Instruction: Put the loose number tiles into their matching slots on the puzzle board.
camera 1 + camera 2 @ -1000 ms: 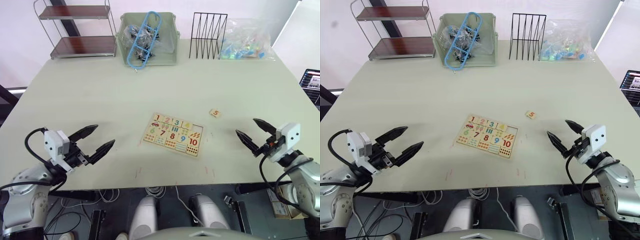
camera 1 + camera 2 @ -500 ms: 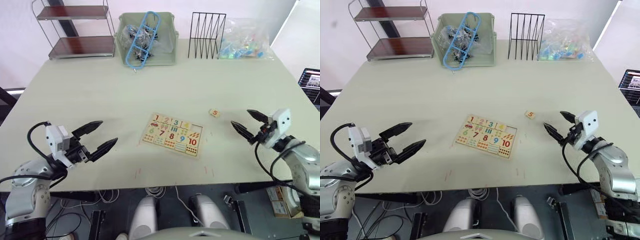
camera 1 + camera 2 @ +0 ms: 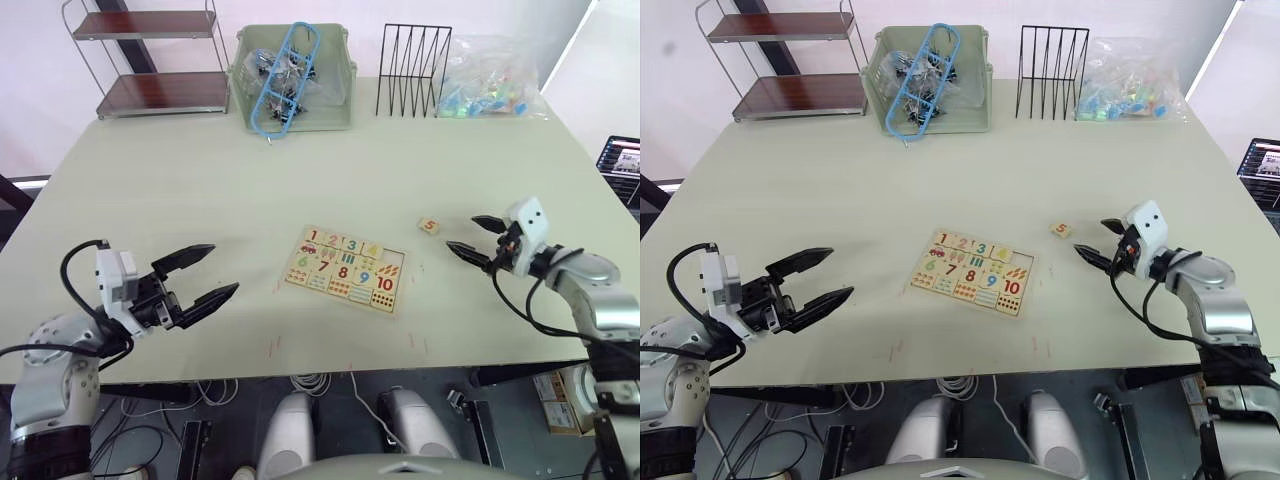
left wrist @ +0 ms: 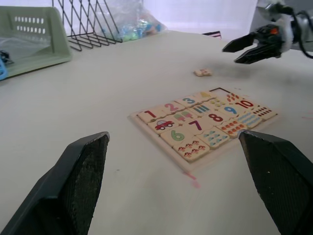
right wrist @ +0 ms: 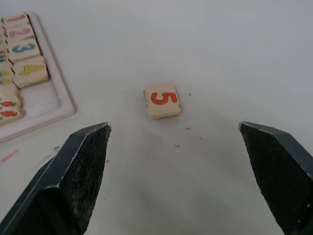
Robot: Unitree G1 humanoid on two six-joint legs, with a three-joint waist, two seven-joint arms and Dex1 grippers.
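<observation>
The puzzle board (image 3: 346, 268) lies flat near the middle of the table, with numeral tiles 1 to 4 and 6 to 10 seated. One of the matching slots (image 5: 41, 100) at the end of its top row, beside the 4, is empty. A loose tile printed with a red 5 (image 3: 430, 226) lies on the table just right of the board. My right gripper (image 3: 465, 234) hovers open a short way right of that tile, pointing at it; the tile (image 5: 162, 100) sits ahead of its spread fingers. My left gripper (image 3: 222, 269) is open, well left of the board, holding nothing.
Along the table's far edge stand a metal two-tier shelf (image 3: 150, 60), a green bin (image 3: 295, 75) with a blue plastic piece, a black wire rack (image 3: 412, 70) and a bag of coloured pieces (image 3: 495, 80). The table's front edge runs just below the board.
My right gripper has moved up and left across the table, closing in on the 5 tile. The left gripper has drifted slightly right. Tile and board have not moved.
</observation>
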